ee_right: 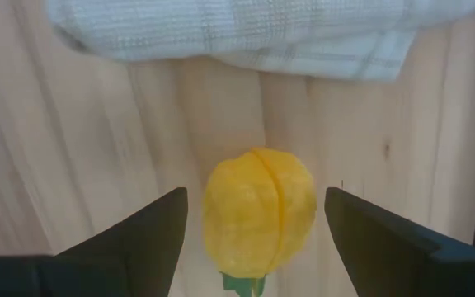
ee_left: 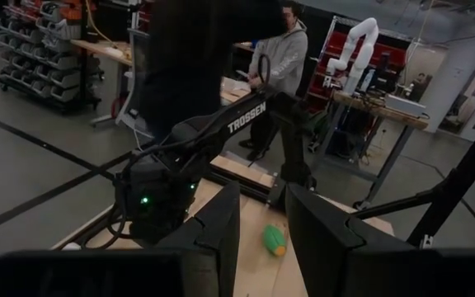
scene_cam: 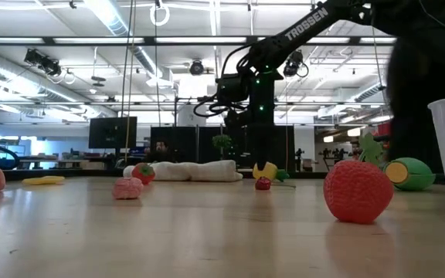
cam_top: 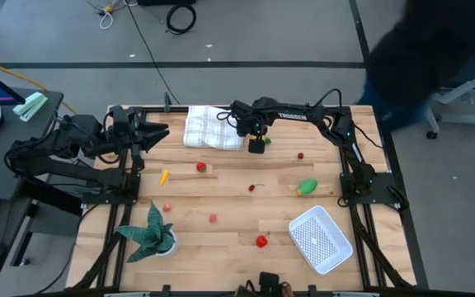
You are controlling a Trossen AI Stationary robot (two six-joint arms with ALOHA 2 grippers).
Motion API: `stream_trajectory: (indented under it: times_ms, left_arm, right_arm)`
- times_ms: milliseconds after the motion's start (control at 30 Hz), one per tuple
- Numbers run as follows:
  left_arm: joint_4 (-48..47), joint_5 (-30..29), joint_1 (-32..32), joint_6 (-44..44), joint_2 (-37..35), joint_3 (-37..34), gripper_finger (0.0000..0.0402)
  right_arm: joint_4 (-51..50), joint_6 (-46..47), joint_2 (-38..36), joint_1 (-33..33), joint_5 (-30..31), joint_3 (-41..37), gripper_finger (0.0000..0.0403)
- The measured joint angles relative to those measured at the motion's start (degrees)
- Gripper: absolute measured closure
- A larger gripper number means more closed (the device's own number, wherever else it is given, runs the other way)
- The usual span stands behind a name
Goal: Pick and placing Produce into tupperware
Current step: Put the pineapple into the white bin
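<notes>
Right gripper [ee_right: 254, 223]: hanging spread wide around the small yellow ribbed toy pepper [ee_right: 259, 213] (fingers not touching it).
Left gripper [ee_left: 262, 239]: waiting, parted.

The right gripper [cam_top: 257, 145] hangs over a toy pepper [ee_right: 259, 216], just to the right of the folded cloth [cam_top: 213, 129] at the table's [cam_top: 237, 206] back edge. The tupperware [cam_top: 321, 239] sits at the front right corner, the potted plant [cam_top: 152, 233] front left. The left gripper [cam_top: 157, 134] waits back left.

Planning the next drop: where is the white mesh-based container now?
In the high view, the white rectangular tupperware sits at the table's near right corner, a red toy strawberry to its left.
</notes>
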Motion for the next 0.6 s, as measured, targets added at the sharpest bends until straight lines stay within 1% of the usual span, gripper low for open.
stream_trajectory:
  times_ms: [400,600]
  left_arm:
    - [-0.8,0.0,0.0,-0.1,0.0,0.0,0.0294]
    - [-0.8,0.0,0.0,-0.3,0.0,0.0,0.0294]
  right_arm:
    - [0.1,5.2,0.0,0.0,0.1,0.0,0.0108]
    - [1.0,6.7,-0.1,0.0,1.6,-3.9,0.0108]
